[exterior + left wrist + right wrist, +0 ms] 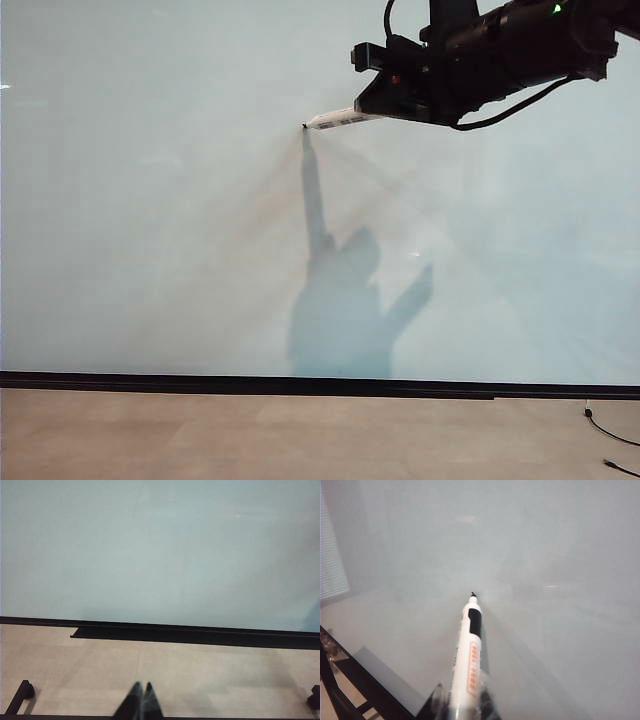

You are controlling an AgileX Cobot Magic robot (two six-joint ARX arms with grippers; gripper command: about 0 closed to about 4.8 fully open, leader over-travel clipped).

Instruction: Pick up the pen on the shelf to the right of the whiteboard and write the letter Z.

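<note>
Against the upper middle of the board [150, 200], the pen [340, 120] meets the surface with its fine black tip, and its long shadow falls straight down from that point. The board is a glossy, pale grey-white sheet, smooth and bare of ink as far as the exterior view shows, edged below by a thin black strip [250, 384]. Under the strip lies a matt beige floor or tabletop [250, 440] with faint seams.

The pen is a slim white cylinder that lies nearly level and tapers to the tip. From the right wrist camera its barrel [469, 655] shows a black band behind the tip and orange print further back; the words are too small to read. The right gripper [385, 105], black and blocky, is clamped on the pen's rear end near the top right of the exterior view; its clear pads [438, 699] are cut off by the frame edge only in the right wrist view, and the arm behind runs out of view.

The left gripper [142, 702] sits low before the board, well away from the pen, its dark fingers pressed together with nothing between them. Only the fingertips show.
</note>
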